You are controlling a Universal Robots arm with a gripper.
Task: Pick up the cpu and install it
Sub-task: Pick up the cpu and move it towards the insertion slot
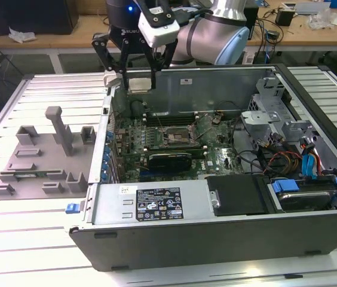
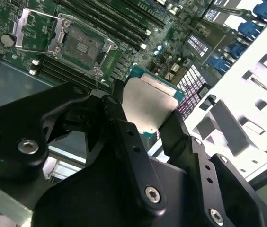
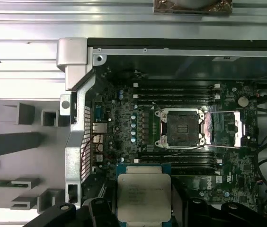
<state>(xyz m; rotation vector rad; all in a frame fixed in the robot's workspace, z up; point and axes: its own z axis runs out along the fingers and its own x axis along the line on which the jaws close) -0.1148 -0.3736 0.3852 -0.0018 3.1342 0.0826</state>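
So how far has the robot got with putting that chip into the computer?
Picking up looks done: the gripper has its fingers shut on the cpu, held up near a corner of the open computer case. Installing is not done: the socket on the motherboard sits empty with its metal frame flipped open, and the cpu is not over it.

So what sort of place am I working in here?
Probably a robotics lab bench for PC assembly: an open computer case on a slatted metal table, a grey fixture block beside it, cluttered wooden desks behind. The gripper holds the cpu.
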